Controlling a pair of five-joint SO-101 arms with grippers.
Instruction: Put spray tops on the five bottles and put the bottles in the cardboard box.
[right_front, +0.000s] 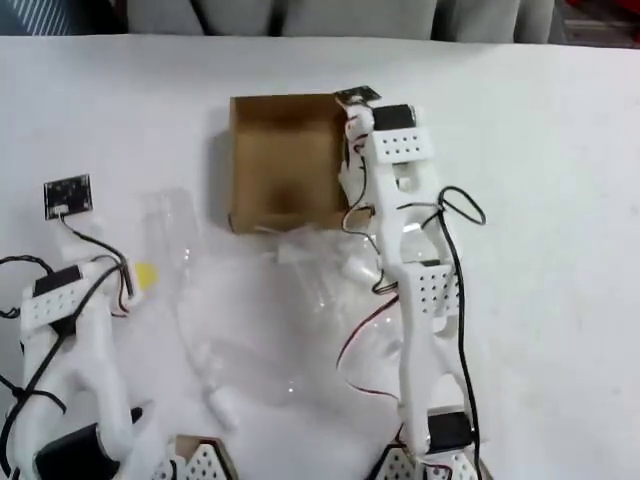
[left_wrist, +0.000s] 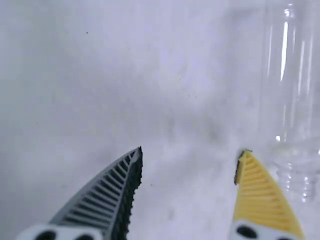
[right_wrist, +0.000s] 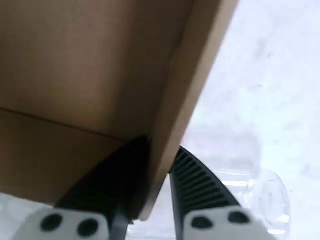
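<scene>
— Well, which step?
— Setup, I judge. Cardboard box (right_front: 285, 165) sits toward the table's (right_front: 540, 150) far edge, no bottles inside; right gripper (right_wrist: 160, 155) is clamped on its wall.
— Bottles?
— One bottle (left_wrist: 292, 100), neck bare, just beside left gripper (left_wrist: 190, 155), fingers spread, empty. Next: grip it, fetch a spray top (right_front: 220, 405).

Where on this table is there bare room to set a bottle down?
The wide strip of table right of the right arm is bare, as is the far corner left of the cardboard box. Between the arms it is crowded with clear bottles.
</scene>
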